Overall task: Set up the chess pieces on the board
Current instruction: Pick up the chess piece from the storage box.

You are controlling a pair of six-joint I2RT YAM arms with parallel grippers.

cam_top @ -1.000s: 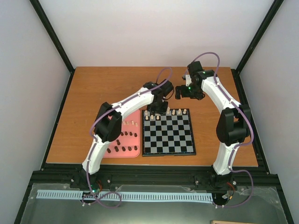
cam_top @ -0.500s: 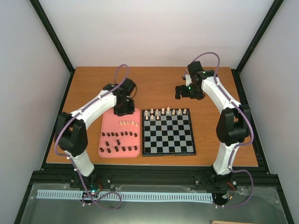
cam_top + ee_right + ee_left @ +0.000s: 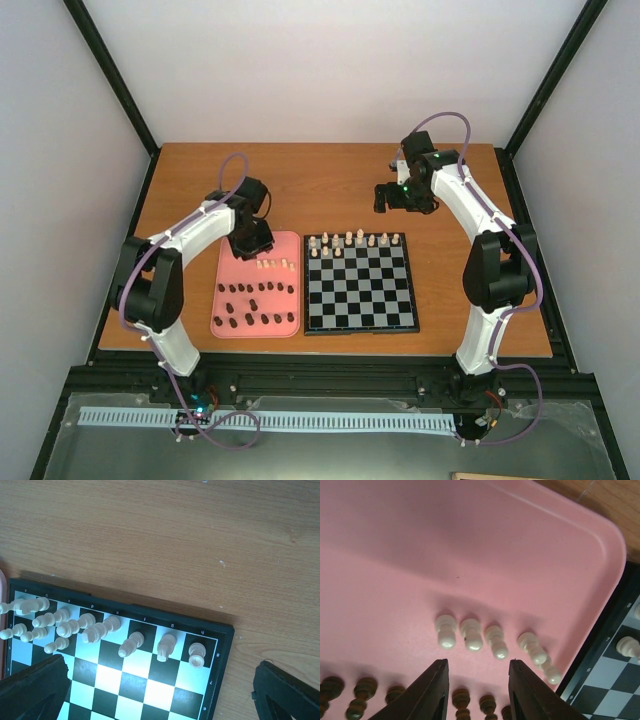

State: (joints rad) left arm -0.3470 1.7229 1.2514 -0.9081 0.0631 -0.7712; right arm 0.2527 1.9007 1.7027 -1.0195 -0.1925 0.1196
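The near rows of the board (image 3: 360, 300) hold no pieces, and all the dark pieces (image 3: 264, 319) lie in two lines, with two more between them, across the near half of the pink tray (image 3: 235, 270), so by my reading the dark side is not yet begun. Further back, five cream pieces (image 3: 471, 636) lie on their sides near the tray's far right corner. The left gripper (image 3: 477, 672) hangs just above them, jaws narrowly parted with nothing between. On the board's far edge the cream back row (image 3: 348, 238) looks filled, with a few pawns in front toward the far left corner. That leaves the cream side a little short of complete. Beyond the board's far right corner, the right gripper (image 3: 384, 199) hovers over the table, spread wide and empty
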